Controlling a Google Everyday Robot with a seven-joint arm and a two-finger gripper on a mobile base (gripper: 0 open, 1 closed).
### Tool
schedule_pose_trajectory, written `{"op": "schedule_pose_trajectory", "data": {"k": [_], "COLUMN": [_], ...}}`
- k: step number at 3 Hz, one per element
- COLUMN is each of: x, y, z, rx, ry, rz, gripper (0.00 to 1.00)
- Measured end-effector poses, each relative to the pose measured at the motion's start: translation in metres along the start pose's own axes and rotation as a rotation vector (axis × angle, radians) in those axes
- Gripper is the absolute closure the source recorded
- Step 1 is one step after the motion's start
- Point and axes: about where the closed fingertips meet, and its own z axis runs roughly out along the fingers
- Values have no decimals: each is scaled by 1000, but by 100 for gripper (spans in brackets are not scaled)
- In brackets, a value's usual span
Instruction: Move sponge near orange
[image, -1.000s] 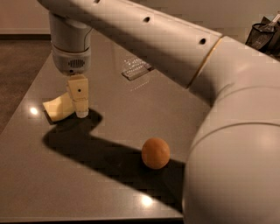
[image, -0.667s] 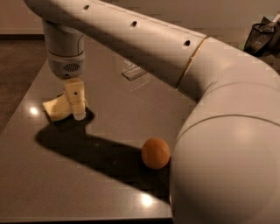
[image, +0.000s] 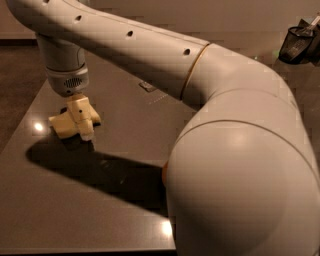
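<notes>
The pale yellow sponge lies on the dark table at the left. My gripper hangs from the grey wrist directly over the sponge, and its cream end overlaps the sponge's right half. The orange is almost wholly hidden behind my big white arm. Only a thin orange sliver shows at the arm's edge, to the right of the sponge and nearer the front.
A small flat pale item lies at the table's far middle. A black container stands off the table at top right. My arm fills the right half of the view. The table's left and front edges are in view.
My arm has swung closer and now covers the orange. The gripper has shifted from the sponge's right side to over the sponge. The sponge stays in place.
</notes>
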Motion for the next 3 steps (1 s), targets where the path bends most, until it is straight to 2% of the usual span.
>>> {"op": "schedule_pose_trajectory", "data": {"k": [1, 3], "x": [-1, 4], "y": [-1, 0], "z": [7, 7], "rx": [-12, -17], "ry": [13, 11], "rz": [-4, -3], "gripper": [14, 62]}}
